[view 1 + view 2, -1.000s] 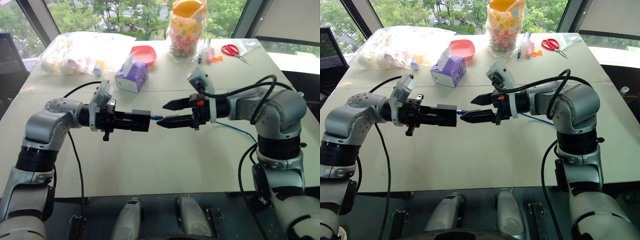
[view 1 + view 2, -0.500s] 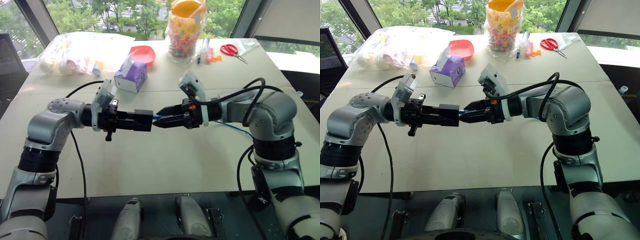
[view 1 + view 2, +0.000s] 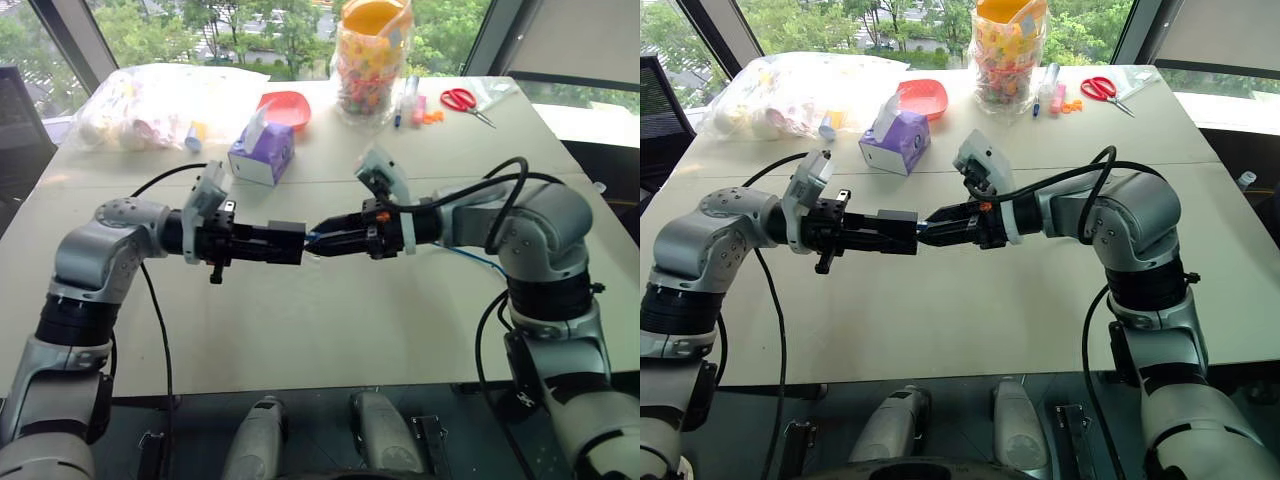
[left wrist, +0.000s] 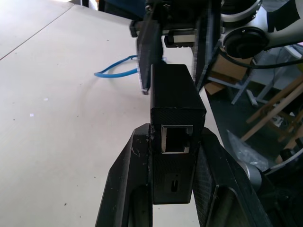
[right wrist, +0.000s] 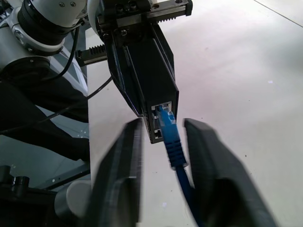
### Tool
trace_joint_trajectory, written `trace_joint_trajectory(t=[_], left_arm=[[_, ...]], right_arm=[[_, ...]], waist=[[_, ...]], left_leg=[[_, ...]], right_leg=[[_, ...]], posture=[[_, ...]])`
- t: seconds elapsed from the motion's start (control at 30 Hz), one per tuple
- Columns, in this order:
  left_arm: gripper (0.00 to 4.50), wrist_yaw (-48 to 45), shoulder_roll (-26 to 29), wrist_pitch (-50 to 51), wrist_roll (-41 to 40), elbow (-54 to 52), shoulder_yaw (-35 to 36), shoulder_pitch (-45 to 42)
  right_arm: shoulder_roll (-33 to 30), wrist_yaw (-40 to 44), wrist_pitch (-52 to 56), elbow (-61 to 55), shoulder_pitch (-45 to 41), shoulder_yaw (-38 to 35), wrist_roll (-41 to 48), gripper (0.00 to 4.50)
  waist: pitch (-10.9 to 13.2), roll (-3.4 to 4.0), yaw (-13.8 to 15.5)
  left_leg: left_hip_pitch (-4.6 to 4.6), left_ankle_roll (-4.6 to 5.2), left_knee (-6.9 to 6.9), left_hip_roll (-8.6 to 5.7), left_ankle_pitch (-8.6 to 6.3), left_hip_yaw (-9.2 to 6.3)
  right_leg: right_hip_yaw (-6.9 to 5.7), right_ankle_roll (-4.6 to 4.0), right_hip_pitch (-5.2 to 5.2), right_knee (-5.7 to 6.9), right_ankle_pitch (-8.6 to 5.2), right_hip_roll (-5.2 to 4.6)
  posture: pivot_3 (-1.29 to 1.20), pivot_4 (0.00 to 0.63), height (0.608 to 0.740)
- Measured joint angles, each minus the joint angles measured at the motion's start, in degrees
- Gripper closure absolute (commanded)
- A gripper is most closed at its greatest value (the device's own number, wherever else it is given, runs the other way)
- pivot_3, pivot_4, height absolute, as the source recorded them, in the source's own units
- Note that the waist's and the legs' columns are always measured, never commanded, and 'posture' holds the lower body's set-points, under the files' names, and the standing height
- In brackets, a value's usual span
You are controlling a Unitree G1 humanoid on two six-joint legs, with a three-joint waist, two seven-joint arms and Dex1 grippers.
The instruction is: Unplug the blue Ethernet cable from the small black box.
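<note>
**A:** What is in front of the robot, biggest things first?

**B:** A wide pale bench [image 3: 330, 330] runs from the robot to a window. At its far edge sit a clear bag of small items [image 3: 165, 105], a jar of colourful sweets with an orange lid [image 3: 375, 60], a purple tissue box [image 3: 263, 152], a red dish [image 3: 290, 105] and red-handled scissors [image 3: 462, 100]. Both arms reach inward and meet above the middle of the bench.

**A:** Where is the small black box?

**B:** The left end effector [image 3: 275, 242] is clenched on the small black box [image 4: 176, 97], holding it in the air with its long axis level and its socketed end facing the right arm. In the left wrist view an empty port shows on the near end.

**A:** And the cable?

**B:** The blue Ethernet cable [image 5: 173, 144] is plugged into the far end of the box. Its plug points straight along the box's long axis, and the cord trails back under the right arm onto the bench.

**A:** What is the right arm doing?

**B:** The right end effector [image 3: 940, 225] is nose to nose with the box. The right wrist view shows its fingers [image 5: 210, 161] on either side of the plug's blue boot with gaps visible; from the head views they look drawn together on it, so I take it as still closing on the cable, not yet gripping it.

**A:** Which way should the pull go?

**B:** I'd judge straight back towards the robot's right, along that shared axis, while the left holds the box steady.
</note>
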Motion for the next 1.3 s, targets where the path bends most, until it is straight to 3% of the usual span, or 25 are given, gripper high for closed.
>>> trace_joint_trajectory(t=[0.63, 1.0, 1.07, 1.2, 1.3], left_arm=[[4.01, -0.5, 0.9, 0.2, 0.0, -2.1, -0.4, 1.4], [4.01, -0.5, 1.3, 0.1, 0.1, -2.4, -0.4, 1.5], [4.01, 0.5, 0.9, -2.1, 1.4, -1.9, -0.4, 1.5], [4.01, 7.1, -4.6, -11.3, 7.5, 2.3, -0.3, 1.3], [4.01, 13.1, -8.2, -21.2, 14.3, 8.9, -0.5, 1.1]], right_arm=[[-1.6, 0.6, -1.1, 0.2, 0.8, 1.7, 1.7, 4.44], [-10.1, 3.2, -5.1, 8.8, 4.8, 3.2, -2.6, 4.44], [-8.7, 0.5, -8.6, 10.4, 5.0, 3.0, -5.4, 4.44], [-1.1, -13.6, -20.9, 16.7, 4.9, 2.6, -16.5, 4.44], [2.8, -25.0, -23.4, 22.4, 4.3, 2.5, -24.4, 4.44]], waist=[[0.0, 0.0, 0.0], [0.0, 0.0, -0.2], [0.0, -0.01, -0.1], [0.0, -0.02, 0.2], [0.0, -0.02, 0.5]], left_leg=[[0.0, 0.0, 0.0, 0.0, 0.0, 0.0], [-0.01, 0.01, 0.0, 0.02, 0.0, 0.02], [0.01, 0.01, 0.02, 0.02, 0.0, 0.04], [0.0, -0.01, 0.05, 0.0, 0.01, 0.04], [-0.05, -0.03, 0.04, -0.03, 0.02, 0.04]], right_leg=[[0.0, 0.0, 0.0, -0.01, 0.0, 0.0], [0.0, 0.0, -0.01, -0.03, -0.01, 0.02], [0.01, 0.0, -0.01, -0.01, 0.0, 0.02], [0.02, 0.0, 0.0, -0.01, 0.0, 0.0], [0.03, -0.01, -0.06, -0.02, 0.02, -0.02]], posture=[[0.0, 0.15, 0.74], [0.0, 0.15, 0.74], [0.0, 0.15, 0.74], [0.0, 0.15, 0.74], [0.0, 0.15, 0.74]])
